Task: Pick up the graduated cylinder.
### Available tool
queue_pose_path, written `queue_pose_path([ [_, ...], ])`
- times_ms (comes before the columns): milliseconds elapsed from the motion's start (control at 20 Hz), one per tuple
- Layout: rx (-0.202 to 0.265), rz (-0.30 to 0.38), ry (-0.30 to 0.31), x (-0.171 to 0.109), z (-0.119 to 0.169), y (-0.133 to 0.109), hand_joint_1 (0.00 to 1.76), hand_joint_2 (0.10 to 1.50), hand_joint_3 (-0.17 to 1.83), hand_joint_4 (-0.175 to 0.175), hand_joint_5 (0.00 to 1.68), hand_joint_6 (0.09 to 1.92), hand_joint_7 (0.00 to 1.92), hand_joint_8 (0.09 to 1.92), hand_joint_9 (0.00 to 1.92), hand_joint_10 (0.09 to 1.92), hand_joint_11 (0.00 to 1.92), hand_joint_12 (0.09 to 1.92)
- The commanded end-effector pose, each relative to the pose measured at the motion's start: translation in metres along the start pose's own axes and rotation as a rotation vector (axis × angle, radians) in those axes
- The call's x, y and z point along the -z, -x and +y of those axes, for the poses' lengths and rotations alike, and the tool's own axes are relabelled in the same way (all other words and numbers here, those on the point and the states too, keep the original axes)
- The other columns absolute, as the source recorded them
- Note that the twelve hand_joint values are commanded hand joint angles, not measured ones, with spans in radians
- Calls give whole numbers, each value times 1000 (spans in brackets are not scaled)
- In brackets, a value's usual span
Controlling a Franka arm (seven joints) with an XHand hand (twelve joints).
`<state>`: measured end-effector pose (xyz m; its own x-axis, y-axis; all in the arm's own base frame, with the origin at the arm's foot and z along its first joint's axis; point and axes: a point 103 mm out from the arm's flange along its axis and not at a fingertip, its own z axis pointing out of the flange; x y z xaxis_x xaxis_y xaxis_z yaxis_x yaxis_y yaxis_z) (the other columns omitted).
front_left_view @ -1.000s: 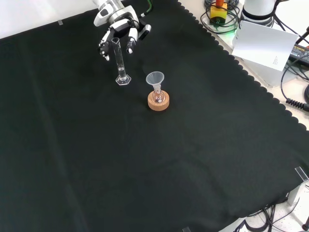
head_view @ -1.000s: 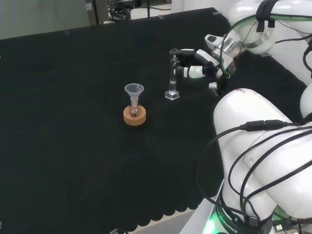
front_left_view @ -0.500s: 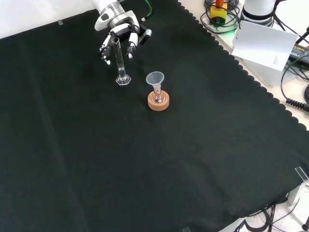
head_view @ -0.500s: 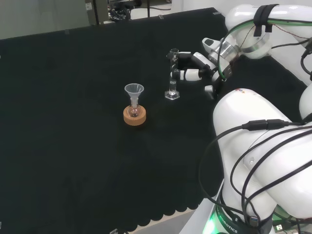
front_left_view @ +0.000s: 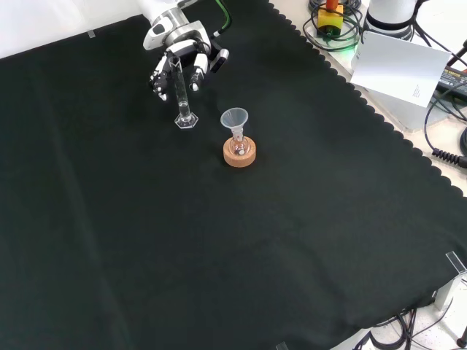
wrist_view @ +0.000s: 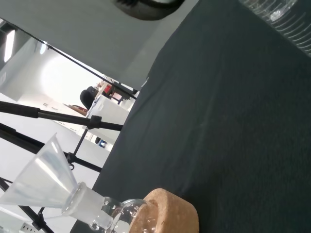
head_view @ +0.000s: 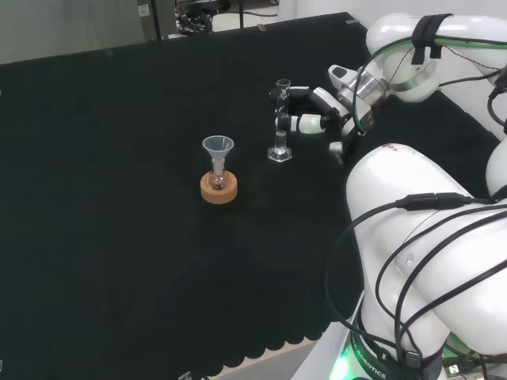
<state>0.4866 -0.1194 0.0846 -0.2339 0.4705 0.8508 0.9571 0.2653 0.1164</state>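
So going left to right in the head view: first there's a small round flask (head_view: 218, 175) sitting in a cork ring (head_view: 219, 188), with a clear funnel (head_view: 218, 146) stuck in its neck. That sits out on the black cloth of the table (head_view: 119, 198), well clear of anything else.

Just right of it and a bit farther back is the graduated cylinder (head_view: 280, 120), a thin clear tube standing upright on its little hexagonal foot, and the foot looks like it's down on the cloth. In the front view the cylinder (front_left_view: 179, 91) is up and to the left of the funnel (front_left_view: 234, 119) and cork ring (front_left_view: 239, 153).

Right of the cylinder is the hand (head_view: 315, 111), reaching in from the white arm (head_view: 412, 59). Its fingers (head_view: 291, 122) are curled in around the upper half of the tube, some on either side of it. In the front view the hand (front_left_view: 178, 55) comes down from the top with fingers (front_left_view: 197, 76) either side of the glass. Whether they're actually pressing on it, I honestly can't tell.

Wrist view has the funnel (wrist_view: 43, 177) and cork ring (wrist_view: 167, 213) up close.
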Motion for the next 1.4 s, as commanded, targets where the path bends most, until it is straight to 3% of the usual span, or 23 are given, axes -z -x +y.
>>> queue_pose_path([
  [50,-1,5,-4,-2,0,0,1072,981,-175,-32,714,153,552,597,756,484,409,1279],
  [500,-12,23,-10,-6,1,2,1100,991,-175,-33,618,487,582,562,854,405,523,1234],
  [1400,-24,59,5,-13,2,5,1130,1035,-175,-40,631,584,642,568,917,383,647,1189],
])
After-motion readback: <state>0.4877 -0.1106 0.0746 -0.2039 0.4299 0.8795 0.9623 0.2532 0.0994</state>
